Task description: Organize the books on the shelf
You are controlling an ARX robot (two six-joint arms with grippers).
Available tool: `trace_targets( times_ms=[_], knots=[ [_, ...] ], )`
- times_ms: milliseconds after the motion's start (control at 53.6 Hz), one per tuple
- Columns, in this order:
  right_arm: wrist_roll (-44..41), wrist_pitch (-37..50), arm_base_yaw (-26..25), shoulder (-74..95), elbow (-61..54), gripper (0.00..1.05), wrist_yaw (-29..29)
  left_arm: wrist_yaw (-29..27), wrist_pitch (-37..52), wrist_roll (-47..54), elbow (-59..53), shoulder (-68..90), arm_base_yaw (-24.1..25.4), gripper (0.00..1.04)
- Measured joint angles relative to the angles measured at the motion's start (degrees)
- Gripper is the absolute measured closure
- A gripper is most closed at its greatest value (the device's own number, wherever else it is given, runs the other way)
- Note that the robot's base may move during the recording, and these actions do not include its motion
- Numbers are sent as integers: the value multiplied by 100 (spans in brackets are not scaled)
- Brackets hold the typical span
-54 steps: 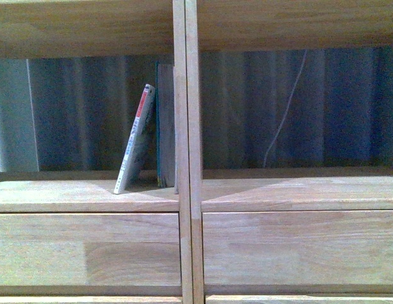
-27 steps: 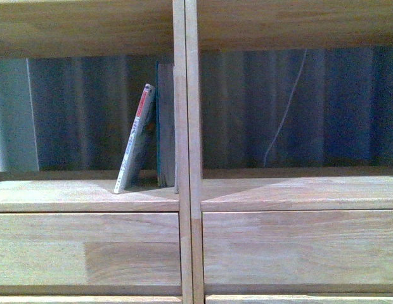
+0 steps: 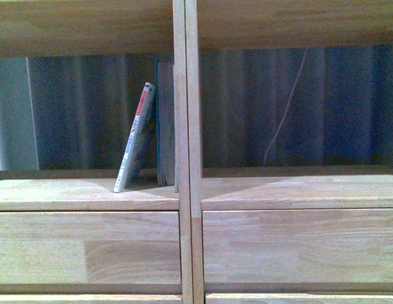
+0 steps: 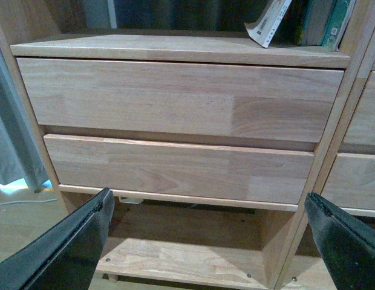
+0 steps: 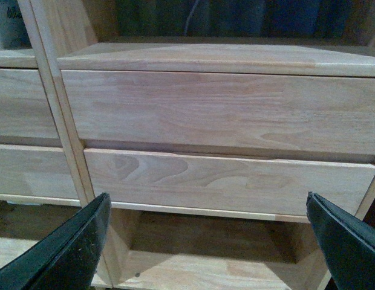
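In the front view the small pale paperback point(image 3: 137, 138) with a red-and-white spine leans right against the taller book point(image 3: 165, 123) with a teal edge, which stands upright against the centre divider of the light wood shelf point(image 3: 187, 152). Both are in the left cubby. The left wrist view shows the paperback's lower corner point(image 4: 269, 24) and the teal-edged book point(image 4: 334, 23) above the drawer fronts. My left gripper point(image 4: 208, 208) is open and empty, low in front of the left drawers. My right gripper point(image 5: 205, 208) is open and empty in front of the right drawers. Neither gripper shows in the front view.
The right cubby point(image 3: 298, 107) holds no books; a white cable point(image 3: 285, 107) hangs behind it against a dark blue curtain. Two drawer fronts point(image 4: 175, 96) stack under each cubby, with an open bottom shelf point(image 4: 181, 254) below. A pale curtain point(image 4: 9, 139) hangs beside the shelf's left side.
The view has shifted very slightly downward; the books have not moved.
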Motion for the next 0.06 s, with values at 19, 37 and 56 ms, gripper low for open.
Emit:
trace_targets(
  times_ms=[19, 37, 56],
  knots=[
    [0, 0, 0, 0, 0, 7, 0, 0, 0, 0, 0, 0, 0, 7],
    [0, 0, 0, 0, 0, 7, 0, 0, 0, 0, 0, 0, 0, 7],
    [0, 0, 0, 0, 0, 7, -2, 0, 0, 0, 0, 0, 0, 7]
  ],
)
